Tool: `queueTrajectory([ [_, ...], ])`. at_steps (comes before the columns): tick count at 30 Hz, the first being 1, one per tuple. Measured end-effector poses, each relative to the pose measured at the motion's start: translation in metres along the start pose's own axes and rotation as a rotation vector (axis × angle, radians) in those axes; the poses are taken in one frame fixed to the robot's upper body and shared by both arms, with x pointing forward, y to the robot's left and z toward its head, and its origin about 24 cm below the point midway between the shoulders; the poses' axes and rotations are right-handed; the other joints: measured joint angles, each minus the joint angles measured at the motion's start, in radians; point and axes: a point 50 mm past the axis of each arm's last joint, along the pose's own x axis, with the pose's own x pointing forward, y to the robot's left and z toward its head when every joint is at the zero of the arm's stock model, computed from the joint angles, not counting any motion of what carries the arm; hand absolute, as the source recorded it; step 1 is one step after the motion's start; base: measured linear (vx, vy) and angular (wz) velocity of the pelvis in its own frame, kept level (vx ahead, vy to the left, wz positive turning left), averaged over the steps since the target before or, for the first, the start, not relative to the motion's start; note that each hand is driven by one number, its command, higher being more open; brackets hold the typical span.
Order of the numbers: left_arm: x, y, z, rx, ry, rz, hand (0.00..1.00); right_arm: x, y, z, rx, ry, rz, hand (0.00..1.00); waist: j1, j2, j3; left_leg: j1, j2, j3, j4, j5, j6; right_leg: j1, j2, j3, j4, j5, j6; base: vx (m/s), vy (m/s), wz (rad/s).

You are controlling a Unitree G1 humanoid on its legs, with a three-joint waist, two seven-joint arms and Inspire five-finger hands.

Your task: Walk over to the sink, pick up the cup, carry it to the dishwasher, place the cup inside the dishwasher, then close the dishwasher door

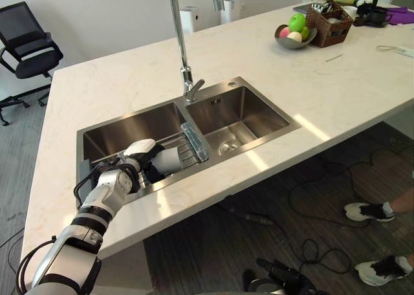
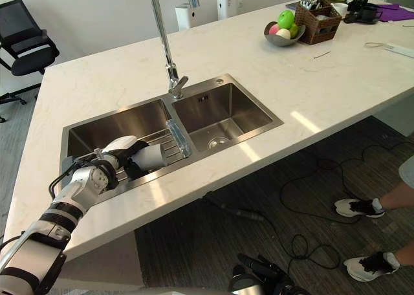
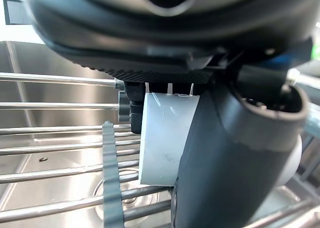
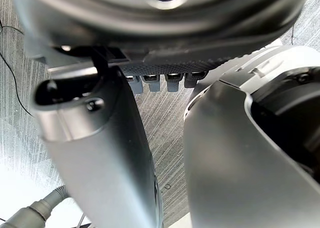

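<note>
Nearby, faucet (image 1: 180,43); wire rack (image 1: 187,150) under cup (image 1: 169,160).

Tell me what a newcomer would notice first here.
The robot's left hand is down in the left basin of the steel double sink, curled round a pale cup over a wire rack. A tall faucet rises behind the divider between the basins. A fruit bowl with a green apple sits far off on the counter beside a wicker basket.
</note>
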Motion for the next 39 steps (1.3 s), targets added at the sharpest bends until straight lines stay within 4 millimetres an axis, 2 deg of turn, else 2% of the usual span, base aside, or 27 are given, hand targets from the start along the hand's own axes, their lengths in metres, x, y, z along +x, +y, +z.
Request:
queueTrajectory([
  [14,-0.011,0.008,0.011,-0.17,-0.104,0.218,0.0,0.002,0.003,-0.009,0.007,0.02,-0.007,1.0,0.04,-0.038,-0.006,-0.016,-0.004,-0.024,0.008,0.0,0.002,0.0,-0.003,-0.022,0.0,0.0,0.0,-0.02,-0.007,0.05],
  [21,-0.024,0.035,0.017,-0.468,-0.171,0.426,0.0,0.002,0.003,-0.013,0.005,0.03,-0.02,1.0,0.069,-0.049,-0.012,-0.023,-0.006,-0.038,0.01,0.002,0.006,0.002,-0.01,-0.036,0.0,0.0,0.0,-0.03,-0.003,0.06],
  [26,-0.041,0.053,0.019,-0.671,-0.225,0.58,0.0,0.002,0.003,-0.017,0.002,0.042,-0.038,1.0,0.094,-0.058,-0.017,-0.027,-0.009,-0.059,0.01,0.004,0.009,0.007,-0.017,-0.056,0.0,0.0,0.0,-0.02,-0.001,0.12],
  [29,-0.051,0.059,0.016,-0.787,-0.24,0.658,0.0,0.002,0.002,-0.018,0.005,0.047,-0.046,1.0,0.103,-0.063,-0.02,-0.03,-0.013,-0.082,0.01,0.007,0.014,0.016,-0.02,-0.078,0.0,0.0,0.001,-0.03,-0.001,0.2],
  [32,-0.064,0.062,0.006,-0.924,-0.241,0.725,0.0,0.001,0.001,-0.019,0.01,0.053,-0.061,1.0,0.126,-0.068,-0.023,-0.032,-0.018,-0.091,0.01,0.01,0.018,0.019,-0.026,-0.086,0.0,-0.001,0.002,-0.04,0.007,0.1],
  [35,-0.078,0.055,-0.008,-1.046,-0.191,0.812,0.0,0.001,0.001,-0.021,0.019,0.063,-0.083,1.0,0.14,-0.07,-0.025,-0.035,-0.025,-0.108,0.009,0.014,0.025,0.026,-0.034,-0.103,0.0,-0.003,0.004,-0.03,0.007,0.18],
  [39,-0.1,0.041,-0.018,-1.195,-0.113,0.964,0.0,0.0,0.001,-0.031,0.059,0.079,-0.111,1.0,0.184,-0.089,-0.039,-0.056,-0.025,-0.136,0.02,0.017,0.03,0.025,-0.049,-0.12,0.0,-0.003,0.004,-0.03,0.01,0.2],
])
